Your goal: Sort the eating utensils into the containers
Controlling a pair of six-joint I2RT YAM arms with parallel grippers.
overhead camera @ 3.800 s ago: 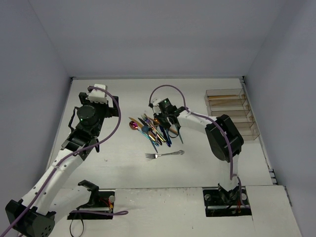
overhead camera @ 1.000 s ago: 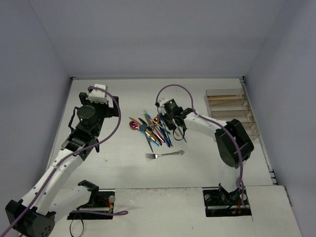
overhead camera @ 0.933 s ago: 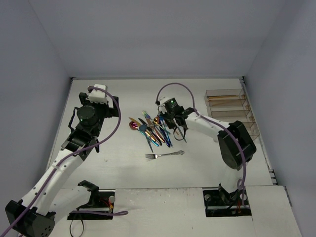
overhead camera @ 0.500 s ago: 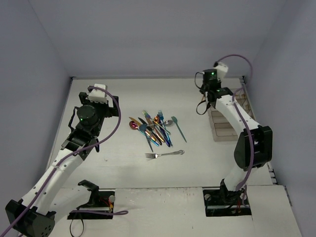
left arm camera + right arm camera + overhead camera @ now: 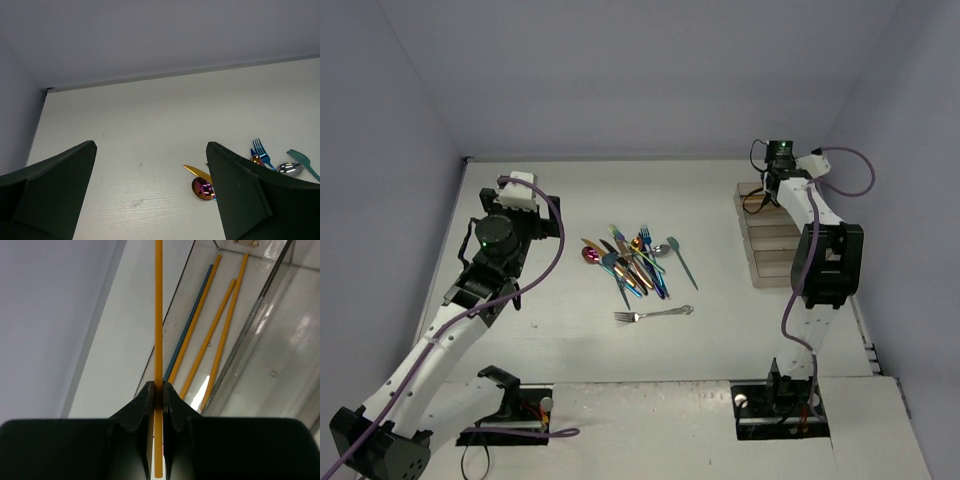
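The right gripper (image 5: 158,390) is pinched tight on a gold utensil (image 5: 158,310). The utensil is seen edge-on, and its long axis runs straight out from the fingertips (its far end is out of frame). It sits at the farthest of the containers (image 5: 272,280), where three gold handles (image 5: 226,330) and a blue one (image 5: 192,315) lie lengthwise. The left gripper (image 5: 150,145) gapes wide and holds nothing. The other utensils (image 5: 635,262) lie heaped mid-table.

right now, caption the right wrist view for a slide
Right gripper clamps a thin gold metal utensil handle by a clear plastic tray holding gold and blue utensils.
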